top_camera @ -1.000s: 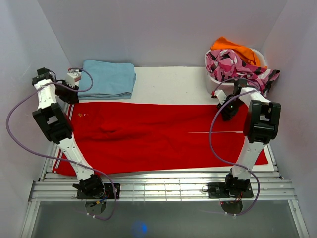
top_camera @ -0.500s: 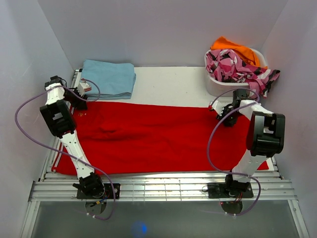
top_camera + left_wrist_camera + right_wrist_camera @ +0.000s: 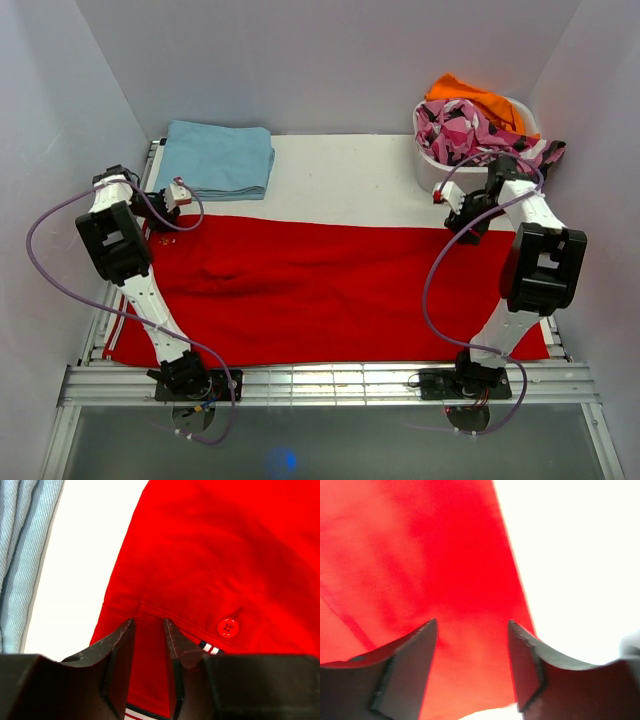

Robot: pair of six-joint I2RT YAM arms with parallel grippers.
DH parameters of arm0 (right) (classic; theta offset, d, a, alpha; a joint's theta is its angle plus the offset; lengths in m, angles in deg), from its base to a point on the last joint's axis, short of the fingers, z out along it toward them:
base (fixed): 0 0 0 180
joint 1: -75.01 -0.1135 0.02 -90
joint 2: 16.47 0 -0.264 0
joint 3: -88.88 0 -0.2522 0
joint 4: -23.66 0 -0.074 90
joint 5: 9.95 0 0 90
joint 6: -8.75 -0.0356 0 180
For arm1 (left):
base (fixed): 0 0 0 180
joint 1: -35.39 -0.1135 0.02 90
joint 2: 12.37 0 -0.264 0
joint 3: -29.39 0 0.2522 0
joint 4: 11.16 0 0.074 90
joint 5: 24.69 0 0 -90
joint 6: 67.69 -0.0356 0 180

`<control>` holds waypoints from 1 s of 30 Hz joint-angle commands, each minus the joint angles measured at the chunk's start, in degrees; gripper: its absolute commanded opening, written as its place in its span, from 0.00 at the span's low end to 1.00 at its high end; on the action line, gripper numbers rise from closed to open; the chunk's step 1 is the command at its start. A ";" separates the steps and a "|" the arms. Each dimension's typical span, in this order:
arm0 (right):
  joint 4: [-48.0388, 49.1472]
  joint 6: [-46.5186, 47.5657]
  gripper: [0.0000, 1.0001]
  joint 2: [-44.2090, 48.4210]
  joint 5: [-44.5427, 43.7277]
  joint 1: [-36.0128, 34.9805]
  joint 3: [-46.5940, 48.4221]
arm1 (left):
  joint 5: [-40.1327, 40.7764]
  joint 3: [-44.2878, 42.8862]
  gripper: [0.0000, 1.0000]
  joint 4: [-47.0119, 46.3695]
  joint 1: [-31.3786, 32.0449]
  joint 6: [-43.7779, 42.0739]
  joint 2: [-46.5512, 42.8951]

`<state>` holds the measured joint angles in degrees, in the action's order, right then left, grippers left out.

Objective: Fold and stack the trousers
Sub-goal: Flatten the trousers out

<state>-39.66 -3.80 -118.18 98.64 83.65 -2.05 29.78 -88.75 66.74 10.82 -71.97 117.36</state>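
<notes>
left wrist — not top external — shows the trousers (image 3: 200, 555) button (image 3: 227, 627).

White-and-black left arm (image 3: 112, 245) and right arm (image 3: 545, 265) — looping purple cables (image 3: 27, 243), dark wedge-shaped jaws.

The trousers (image 3: 330, 290) are soft matt red cloth.

The top external view looks down from above and behind the robot over the whole tabletop (image 3: 350, 170). Each wrist view looks close past its own end effector, the left end effector (image 3: 149, 623) and the right end effector (image 3: 472, 625), at opposite ends of the trousers (image 3: 320, 280), which all three views share.
</notes>
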 commanded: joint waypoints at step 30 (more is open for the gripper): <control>-6.95 18.61 0.23 -23.09 -3.91 6.65 11.27 | 0.64 -2.94 0.58 2.39 -1.88 -8.02 0.42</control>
<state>-47.85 12.40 -136.93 97.94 90.40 12.46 31.07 -91.38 67.24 8.72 -77.30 117.47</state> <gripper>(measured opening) 0.253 0.580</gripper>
